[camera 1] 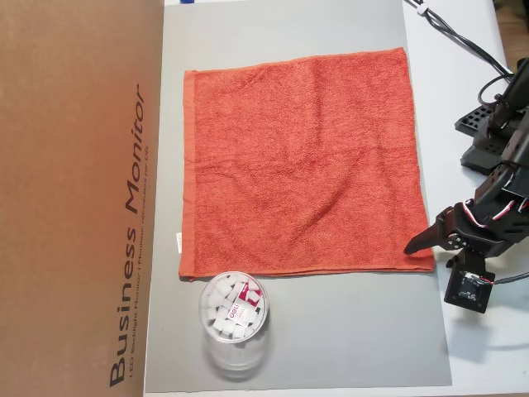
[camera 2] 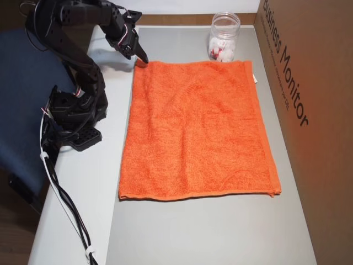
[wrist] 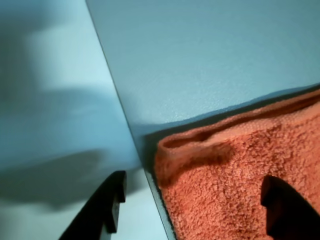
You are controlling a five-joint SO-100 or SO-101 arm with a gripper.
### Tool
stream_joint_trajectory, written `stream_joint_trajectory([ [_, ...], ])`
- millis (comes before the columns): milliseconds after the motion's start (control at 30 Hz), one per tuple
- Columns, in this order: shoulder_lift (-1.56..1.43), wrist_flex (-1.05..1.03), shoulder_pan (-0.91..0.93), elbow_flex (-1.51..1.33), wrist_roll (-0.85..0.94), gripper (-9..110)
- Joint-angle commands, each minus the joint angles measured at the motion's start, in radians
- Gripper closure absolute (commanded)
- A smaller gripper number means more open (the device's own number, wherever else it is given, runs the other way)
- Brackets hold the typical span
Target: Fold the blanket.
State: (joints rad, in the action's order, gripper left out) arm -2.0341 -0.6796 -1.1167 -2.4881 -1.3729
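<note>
Blanket (camera 1: 302,165) flat on grey mat on desk (camera 2: 88,182), near corner slightly lifted. Tool (wrist: 192,202) spread apart astride that corner; fingertips (wrist: 280,200) cropped in wrist view.

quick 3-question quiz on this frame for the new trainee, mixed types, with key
1. True or false: the blanket is already folded in half.
2. Which blanket corner is the gripper at, as an overhead view shows it? A) lower right B) upper left C) upper right
3. Fill in: the clear jar stands just off the blanket's edge, near the corner with the small white ____.

Key:
1. True. It lies flat in two layers on the grey mat.
2. A. In the wrist view the jaws are apart, one on each side of that corner.
3. tag.
</note>
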Motion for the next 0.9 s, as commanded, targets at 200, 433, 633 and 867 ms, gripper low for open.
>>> stream_joint_trajectory([
  [200,0.081,0.014,-0.008,0.089,-0.002,74],
  [433,0.089,0.014,-0.005,0.080,-0.002,77],
  [633,0.091,0.014,0.006,0.071,-0.002,80],
  [867,0.123,0.014,0.008,0.069,-0.014,80],
])
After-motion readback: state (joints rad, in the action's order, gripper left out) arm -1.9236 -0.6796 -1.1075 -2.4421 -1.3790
